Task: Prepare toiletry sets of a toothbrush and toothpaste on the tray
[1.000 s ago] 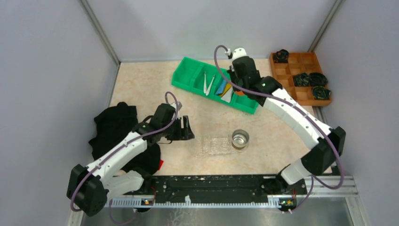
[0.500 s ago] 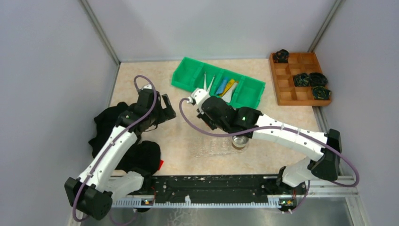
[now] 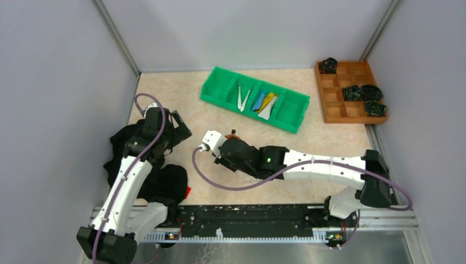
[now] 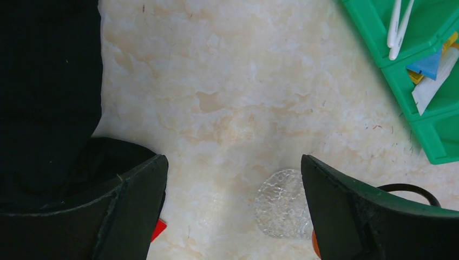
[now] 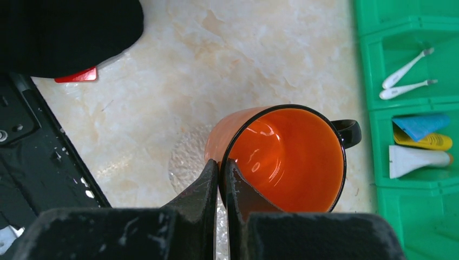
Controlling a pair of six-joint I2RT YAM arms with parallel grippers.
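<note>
While the mug hangs in your right gripper: you look to be on cup placement; no set has been started.
Right gripper: clamped on the mug's rim, one finger inside and one outside; the mug is tipped, with its mouth toward the wrist camera.
Left gripper: jaws wide with nothing between them, over bare table just beside the black cloth.
Tray: partly under the mug. You can't tell whether the mug touches it.
Brushes: both in one compartment of the bin, nearly meeting at one end.
Tubes: blue, yellow and white lie in the next compartment, well apart from the tray.
Next move: you'd level the mug, set it down on the tray and let go. After that, a brush lying flat on the bin floor calls for a low, centred pinch.
</note>
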